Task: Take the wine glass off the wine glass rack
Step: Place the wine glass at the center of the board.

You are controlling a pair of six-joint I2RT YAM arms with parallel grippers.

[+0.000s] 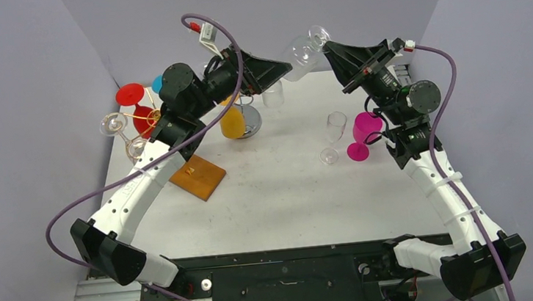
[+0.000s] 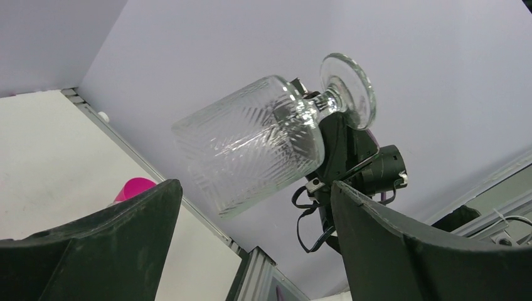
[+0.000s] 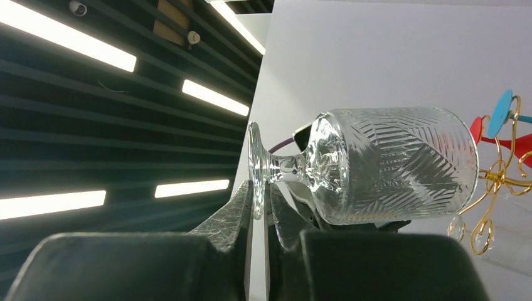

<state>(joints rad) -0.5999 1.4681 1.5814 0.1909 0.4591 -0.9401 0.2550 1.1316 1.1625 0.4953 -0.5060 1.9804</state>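
Right gripper (image 3: 257, 194) pinches the wine glass (image 3: 395, 166) by its foot, sideways in the air, off the rack (image 1: 200, 177), and I think my wide-open left gripper (image 2: 253, 188) must next close gently around the bowl.

Soft, even light fills the cell, casting only faint shadows on the white table (image 1: 282, 193) beneath lavender walls (image 1: 352, 2). From the right wrist, ceiling strip lights (image 3: 69, 37) blaze against dark slats (image 3: 94, 125); highlights glint on the cut wine glass (image 3: 395, 163), while the right gripper (image 3: 258, 200) sits dark and slightly soft in the foreground.
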